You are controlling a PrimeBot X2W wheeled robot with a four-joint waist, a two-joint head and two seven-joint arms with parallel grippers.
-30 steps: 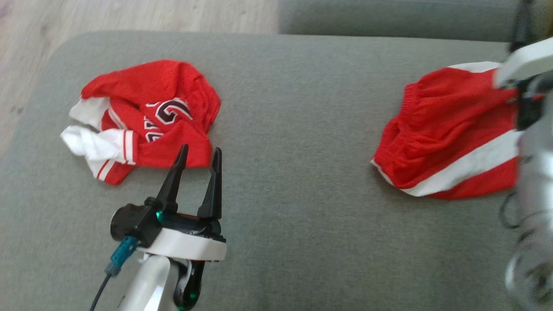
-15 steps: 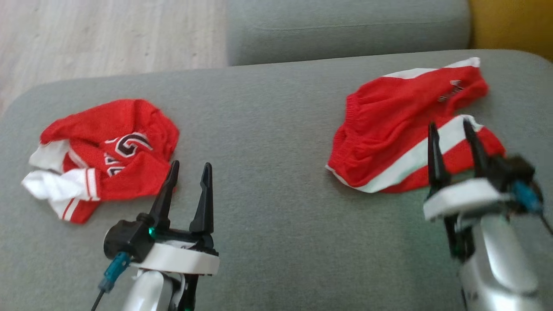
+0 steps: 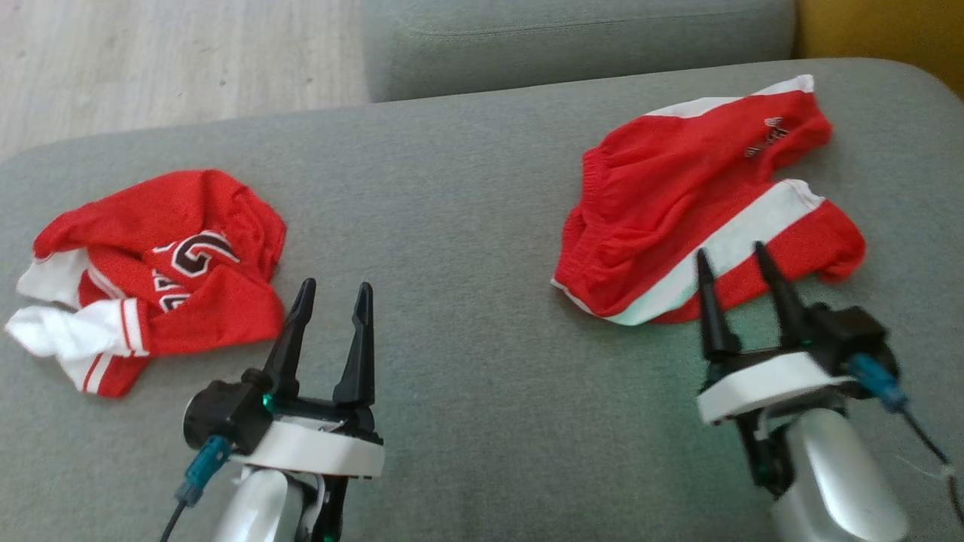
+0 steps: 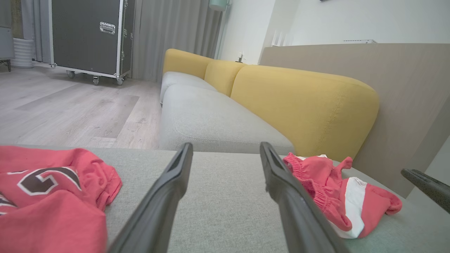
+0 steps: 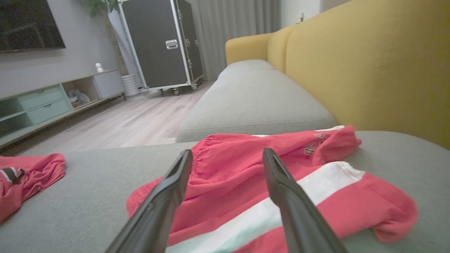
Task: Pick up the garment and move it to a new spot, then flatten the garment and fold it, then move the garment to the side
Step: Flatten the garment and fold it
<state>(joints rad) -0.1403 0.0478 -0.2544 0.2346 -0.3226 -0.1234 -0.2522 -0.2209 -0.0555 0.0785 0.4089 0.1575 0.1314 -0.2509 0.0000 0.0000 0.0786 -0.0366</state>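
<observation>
Here, two garments are laid out on the grey seat cushion (image 3: 467, 226), well apart from each other. Toward the right, the red shorts (image 3: 663, 196) are spread loosely. They are made of a soft knit with a gathered elastic waistband, a broad white stripe along one leg and small lettering near a hem. Toward the left, the red jersey (image 3: 218, 316) is bunched into a crumpled heap. Its finely textured fabric is folded over itself, and its white striped trim and dark, white-edged characters are partly hidden in the folds. The cushion is covered in a fine woven cloth and is rounded at its corners.

In the head view both garments and both grippers are shown from above, with pale wood floor (image 3: 151, 60) beyond the cushion's edge. More of the room is given by the wrist views: a rounded yellow backrest (image 4: 302, 102), a second grey cushion (image 4: 211, 119) further along, and a black wheeled case (image 4: 88, 35) with metal edging. In the right wrist view a low cabinet (image 5: 45, 102) with pale green drawers is also seen.

The left gripper (image 3: 336, 284) is held with its jaws spread wide and nothing between them, its fingertips just beside the jersey's near edge. The right gripper (image 3: 732, 251) is likewise spread wide and empty. Its fingertips are seen over the shorts' lower edge, but whether the cloth is touched cannot be told.
</observation>
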